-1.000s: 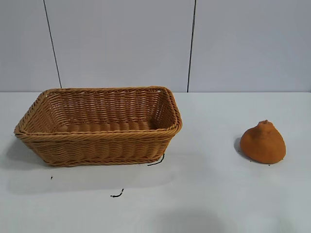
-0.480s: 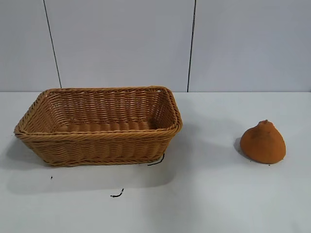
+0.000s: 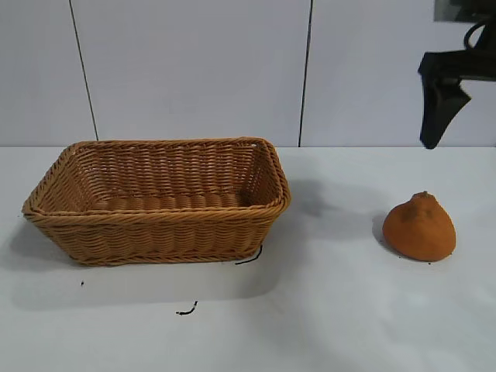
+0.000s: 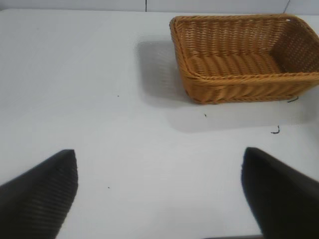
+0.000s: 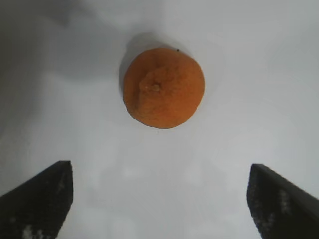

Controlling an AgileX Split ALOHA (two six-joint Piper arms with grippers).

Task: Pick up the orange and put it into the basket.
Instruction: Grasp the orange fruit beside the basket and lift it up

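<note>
The orange (image 3: 419, 227) stands on the white table at the right, knobbly neck up. It also shows in the right wrist view (image 5: 163, 87), ahead of my right gripper (image 5: 158, 167), which is open and empty high above the table. One of its dark fingers (image 3: 439, 108) hangs at the top right of the exterior view, well above the orange. The wicker basket (image 3: 159, 211) sits at the left, empty. My left gripper (image 4: 159, 151) is open and empty over bare table, with the basket (image 4: 239, 77) far ahead of it. It is out of the exterior view.
Short black marks (image 3: 186, 311) lie on the table in front of the basket, and one (image 3: 249, 257) at its front right corner. A grey panelled wall (image 3: 306, 70) stands behind the table. Bare table lies between the basket and the orange.
My right gripper has come into the exterior view at the top right, above the orange. The orange and the basket have not moved.
</note>
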